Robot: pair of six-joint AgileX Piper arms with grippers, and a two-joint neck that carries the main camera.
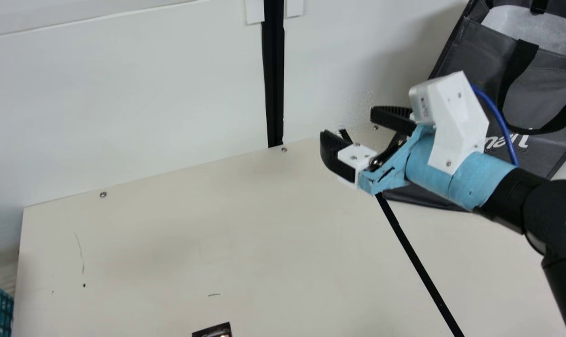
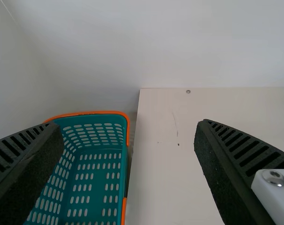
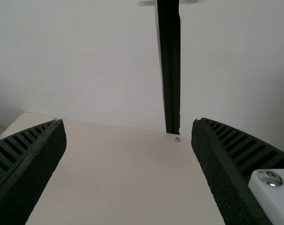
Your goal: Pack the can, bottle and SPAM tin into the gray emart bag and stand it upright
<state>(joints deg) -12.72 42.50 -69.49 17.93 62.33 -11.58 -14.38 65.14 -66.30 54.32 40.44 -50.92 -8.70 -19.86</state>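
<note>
Main view: gray emart bag (image 1: pixel 475 51) on the worktop (image 1: pixel 170 243), far side, toward the right, close to the white wall (image 1: pixel 124 93). Mouth up, pale lining showing, black handle (image 1: pixel 519 68) looped down over its front. Contents, if any, hidden. Right hand (image 1: pixel 351 124) in front of the bag's left side, raised over the worktop, fingers spread wide, nothing between them; its arm crosses part of the bag's front. Black strip (image 1: pixel 273 70) runs down the wall behind; dark line (image 1: pixel 418 262) crosses the worktop. Small dark object (image 1: pixel 213 331) cut off at the near edge of view, kind uncertain.

Left wrist view: left hand (image 2: pixel 127 124) also wide apart, gripping nothing. Teal basket (image 2: pixel 95 112), orange-rimmed, just beside the worktop's left edge.
</note>
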